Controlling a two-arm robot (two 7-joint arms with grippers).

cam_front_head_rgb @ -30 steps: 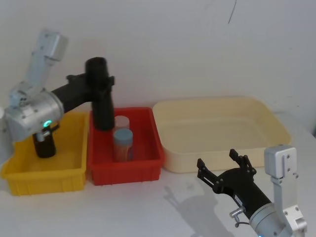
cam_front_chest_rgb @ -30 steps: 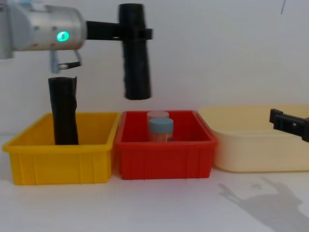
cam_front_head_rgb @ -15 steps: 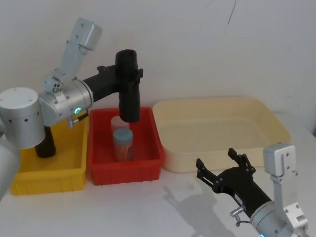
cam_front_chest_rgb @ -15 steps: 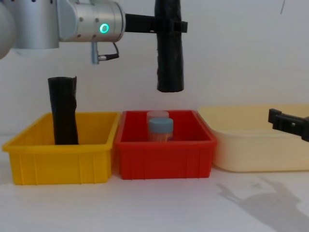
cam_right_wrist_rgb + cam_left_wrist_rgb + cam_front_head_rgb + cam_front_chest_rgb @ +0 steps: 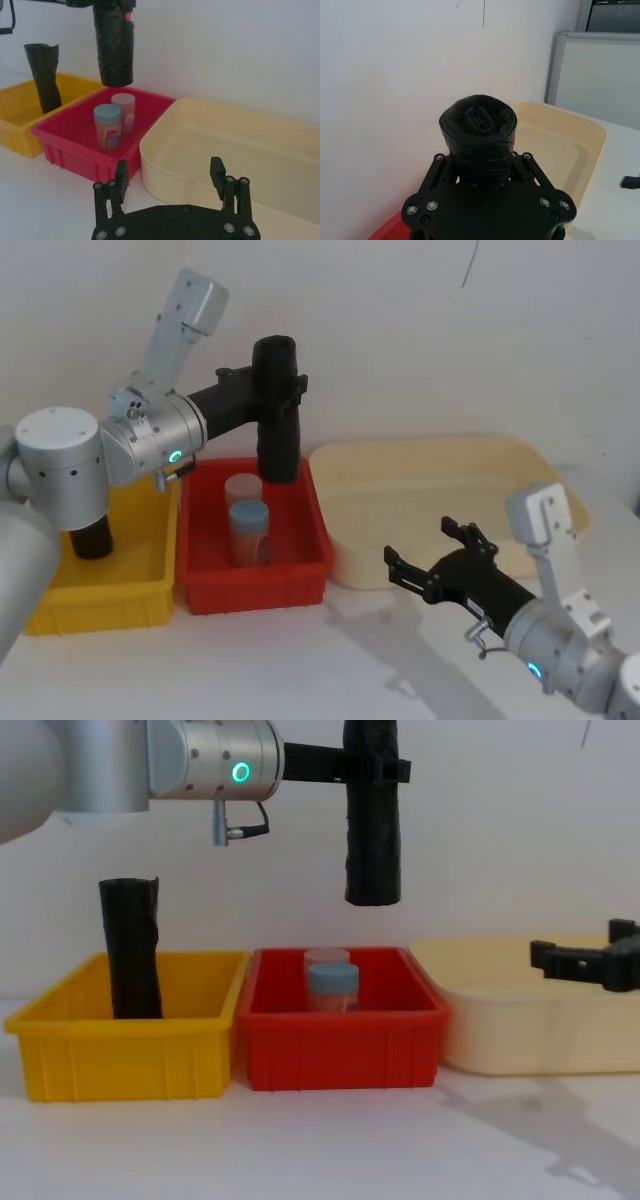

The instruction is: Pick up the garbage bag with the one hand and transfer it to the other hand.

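Garbage bag [image 5: 278, 445], a smooth black roll, hangs upright in the air above the red bin [image 5: 340, 1050], gripped near its upper end. Its lower end is well clear of everything below.

Reading from the left, we first see the yellow bin [image 5: 130, 1055] on the white tabletop [image 5: 320, 1150], with a ragged-topped black roll [image 5: 130, 950] standing upright inside it. Above and beside it, the left arm reaches across towards the right, a green ring [image 5: 241, 772] glowing on its silver wrist. The left gripper [image 5: 373, 768] has its jaws pinching the bag from both sides; in the left wrist view we see the bag's rounded end [image 5: 479, 117] rising between them.

The red bin stands just beside the yellow one and holds two upright jars, a blue-lidded jar [image 5: 332, 982] in front and a pale-lidded jar [image 5: 327, 958] close behind it.

Further right lies the cream tray [image 5: 520, 1030], just beside the red bin. At the far right, the right gripper [image 5: 417, 540] hovers near the tray's front wall, its jaws spread wide and holding nothing, well apart from the bag.
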